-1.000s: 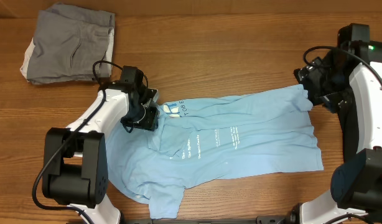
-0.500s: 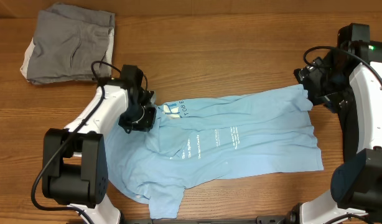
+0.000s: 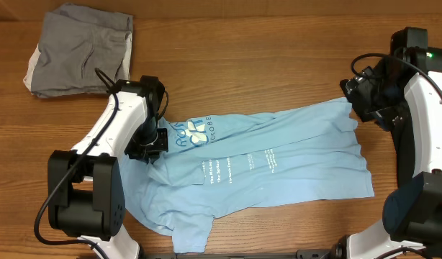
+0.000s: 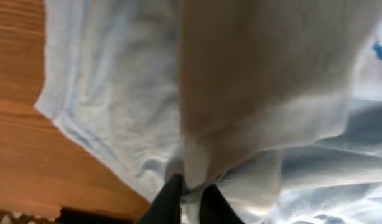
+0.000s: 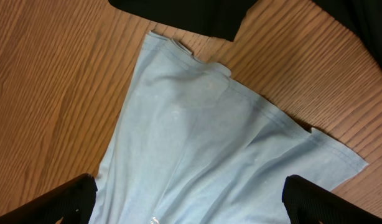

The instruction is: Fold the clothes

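Pinching light blue T-shirt (image 3: 293,155), left tool (image 4: 191,196); right tool (image 5: 191,199) spread wide, empty; white lettering (image 3: 239,162) unreadable.

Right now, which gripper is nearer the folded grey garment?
Left. The left gripper pinches the light blue T-shirt close beside the folded grey garment; the right gripper hangs open over the shirt's far end.
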